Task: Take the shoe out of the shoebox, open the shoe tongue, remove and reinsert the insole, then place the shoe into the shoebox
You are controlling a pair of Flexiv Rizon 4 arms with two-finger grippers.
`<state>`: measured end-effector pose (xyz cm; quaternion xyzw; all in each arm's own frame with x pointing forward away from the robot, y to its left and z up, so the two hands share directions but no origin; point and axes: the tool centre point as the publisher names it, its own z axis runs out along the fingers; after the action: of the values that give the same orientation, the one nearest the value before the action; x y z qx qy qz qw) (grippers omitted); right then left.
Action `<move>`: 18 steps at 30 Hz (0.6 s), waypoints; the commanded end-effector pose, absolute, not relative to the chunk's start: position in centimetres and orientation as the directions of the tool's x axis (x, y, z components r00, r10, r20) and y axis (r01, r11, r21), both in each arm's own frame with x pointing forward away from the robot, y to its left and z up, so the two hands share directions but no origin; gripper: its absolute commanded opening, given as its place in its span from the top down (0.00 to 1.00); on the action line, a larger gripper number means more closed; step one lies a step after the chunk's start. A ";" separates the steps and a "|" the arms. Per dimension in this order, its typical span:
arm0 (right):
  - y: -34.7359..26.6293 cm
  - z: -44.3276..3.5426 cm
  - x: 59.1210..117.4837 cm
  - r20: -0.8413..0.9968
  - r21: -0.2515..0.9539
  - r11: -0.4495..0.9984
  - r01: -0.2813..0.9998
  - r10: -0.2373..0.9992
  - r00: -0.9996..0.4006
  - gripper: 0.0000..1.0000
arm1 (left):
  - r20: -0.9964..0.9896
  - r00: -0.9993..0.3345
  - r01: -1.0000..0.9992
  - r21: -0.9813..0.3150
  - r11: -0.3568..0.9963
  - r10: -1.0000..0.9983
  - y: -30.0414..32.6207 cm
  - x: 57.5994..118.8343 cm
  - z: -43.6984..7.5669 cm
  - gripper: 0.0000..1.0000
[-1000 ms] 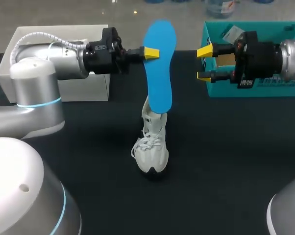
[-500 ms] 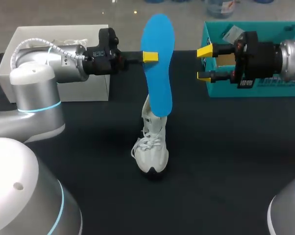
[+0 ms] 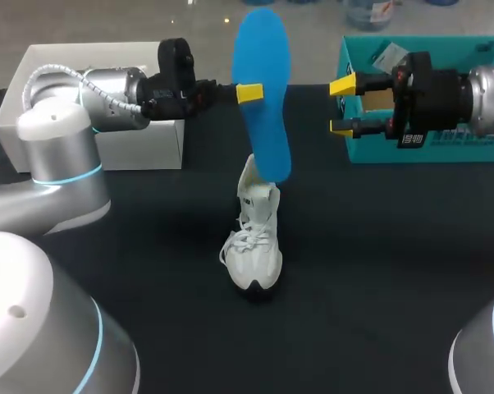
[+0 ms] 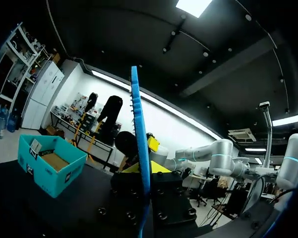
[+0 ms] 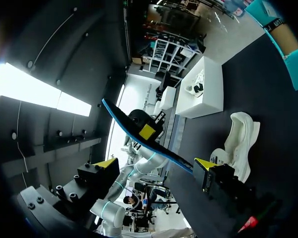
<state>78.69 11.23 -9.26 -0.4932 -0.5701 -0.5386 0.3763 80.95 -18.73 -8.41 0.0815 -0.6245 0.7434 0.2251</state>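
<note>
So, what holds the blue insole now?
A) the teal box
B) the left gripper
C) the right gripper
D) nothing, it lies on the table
B: the left gripper is shut on the blue insole, upright above the white sneaker; the right gripper is open and empty.

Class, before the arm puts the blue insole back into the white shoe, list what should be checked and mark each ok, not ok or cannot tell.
1. Left tool shut on the insole: ok.
2. Insole's lower end clear of the shoe: cannot tell; they overlap in the head view.
3. Shoe upright on its sole: ok.
4. Right tool open, empty, apart from the insole: ok.
5. Teal shoebox open: ok.
</note>
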 end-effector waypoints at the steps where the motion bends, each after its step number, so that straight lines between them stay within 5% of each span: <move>1: 11.4 -9.3 78.8 0.960 0.243 -0.068 0.968 0.157 -0.230 0.00 | 0.400 -0.885 -0.436 -0.892 -0.122 0.238 -19.0 81.1 -8.7 1.00; 10: 11.4 -9.3 78.8 0.960 0.243 -0.068 0.968 0.157 -0.230 0.00 | 0.400 -0.885 -0.436 -0.892 -0.122 0.238 -19.0 81.1 -8.7 1.00; 13: 11.4 -9.3 78.8 0.960 0.243 -0.068 0.968 0.157 -0.230 0.00 | 0.079 -0.986 -0.094 -0.991 -0.096 0.146 -18.7 81.8 -9.0 1.00; 18: 11.4 -9.3 78.8 0.960 0.243 -0.068 0.968 0.157 -0.230 0.00 | -0.298 -0.955 0.296 -0.947 -0.127 -0.004 -18.3 83.1 -8.4 1.00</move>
<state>78.70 11.18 -9.27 -0.4927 -0.5697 -0.5393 0.3767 82.74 -18.44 -8.88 0.0205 -0.6490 0.7494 0.1300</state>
